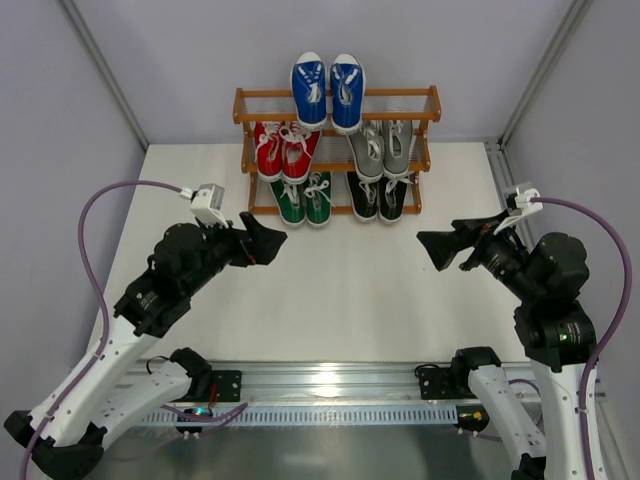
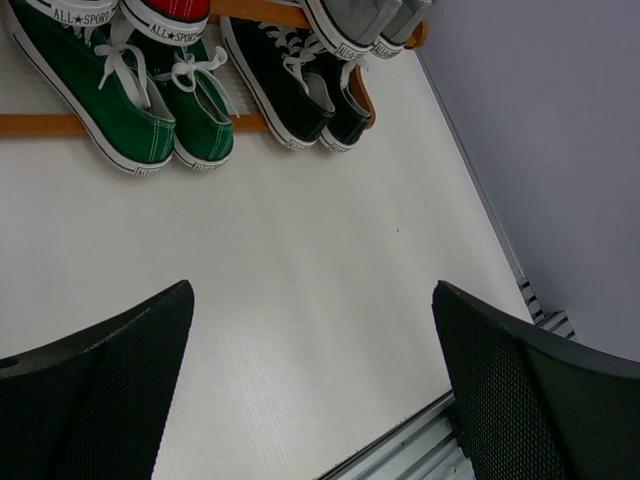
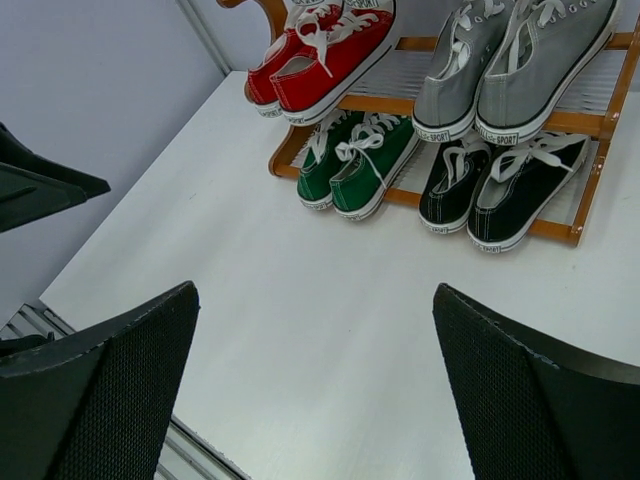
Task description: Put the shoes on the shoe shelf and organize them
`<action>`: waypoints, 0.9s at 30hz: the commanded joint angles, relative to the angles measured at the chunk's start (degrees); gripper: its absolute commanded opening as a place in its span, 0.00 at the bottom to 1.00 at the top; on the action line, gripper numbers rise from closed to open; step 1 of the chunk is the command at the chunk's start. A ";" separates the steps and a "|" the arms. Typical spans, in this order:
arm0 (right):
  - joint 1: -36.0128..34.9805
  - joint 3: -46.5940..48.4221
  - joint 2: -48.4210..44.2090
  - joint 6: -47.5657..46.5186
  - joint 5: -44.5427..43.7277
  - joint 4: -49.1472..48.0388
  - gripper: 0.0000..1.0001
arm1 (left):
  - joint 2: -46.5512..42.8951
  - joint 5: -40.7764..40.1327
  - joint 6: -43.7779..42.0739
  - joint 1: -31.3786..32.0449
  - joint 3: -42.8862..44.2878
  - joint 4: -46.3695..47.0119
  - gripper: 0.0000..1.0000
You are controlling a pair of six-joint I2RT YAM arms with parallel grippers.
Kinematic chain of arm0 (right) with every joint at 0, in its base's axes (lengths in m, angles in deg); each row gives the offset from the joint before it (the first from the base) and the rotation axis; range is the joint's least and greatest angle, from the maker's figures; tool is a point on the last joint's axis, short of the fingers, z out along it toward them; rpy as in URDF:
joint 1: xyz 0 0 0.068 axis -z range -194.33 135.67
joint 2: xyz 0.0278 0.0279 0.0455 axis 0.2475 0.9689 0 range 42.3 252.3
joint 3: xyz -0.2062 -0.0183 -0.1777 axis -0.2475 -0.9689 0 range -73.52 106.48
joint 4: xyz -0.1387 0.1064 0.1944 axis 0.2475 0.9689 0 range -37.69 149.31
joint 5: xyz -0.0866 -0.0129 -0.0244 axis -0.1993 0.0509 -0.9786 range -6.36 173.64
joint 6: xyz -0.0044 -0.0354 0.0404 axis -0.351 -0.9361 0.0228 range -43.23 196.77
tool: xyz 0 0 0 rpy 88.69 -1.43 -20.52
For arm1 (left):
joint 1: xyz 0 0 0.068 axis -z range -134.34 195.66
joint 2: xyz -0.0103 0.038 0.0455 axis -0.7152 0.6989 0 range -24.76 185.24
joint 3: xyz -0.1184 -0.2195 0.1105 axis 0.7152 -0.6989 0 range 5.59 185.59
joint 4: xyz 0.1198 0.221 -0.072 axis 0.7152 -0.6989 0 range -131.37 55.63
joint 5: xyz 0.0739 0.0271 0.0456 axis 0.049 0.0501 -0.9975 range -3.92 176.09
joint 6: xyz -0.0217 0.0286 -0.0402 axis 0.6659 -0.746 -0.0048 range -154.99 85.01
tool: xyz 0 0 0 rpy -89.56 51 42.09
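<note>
Five sneaker pairs (image 1: pixel 327 92) on stepped wooden shelf (image 1: pixel 432 105), blue topmost

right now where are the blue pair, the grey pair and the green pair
blue pair (image 1: pixel 311 110): top external view, on one shoe's blue upper
grey pair (image 3: pixel 545 70): right wrist view, on one shoe's canvas side
green pair (image 2: pixel 95 105): left wrist view, on one shoe's canvas side

Ten sneakers in five pairs: one blue pair (image 1: pixel 328 90) on the far tier; one red pair (image 1: pixel 285 150) left and one grey pair (image 1: pixel 383 148) right on the middle tier; one green pair (image 1: pixel 305 198) left and one black pair (image 1: pixel 379 197) right on the near tier. One shoe shelf (image 1: pixel 400 92), three tiers. Two robot arms: left arm (image 1: pixel 170 275), right arm (image 1: pixel 545 275).
</note>
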 commanded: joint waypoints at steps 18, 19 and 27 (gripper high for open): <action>-0.34 -0.61 -0.25 -1.11 2.17 -0.67 1.00 | 2.33 2.00 -1.60 -0.31 3.59 3.14 1.00; -0.34 -0.79 -0.60 -1.11 2.17 -1.19 1.00 | 2.24 2.00 -1.69 -0.31 3.68 3.14 1.00; -0.26 -1.05 -2.19 -0.41 2.96 -2.52 1.00 | 2.15 2.35 -1.69 -0.31 3.59 2.52 1.00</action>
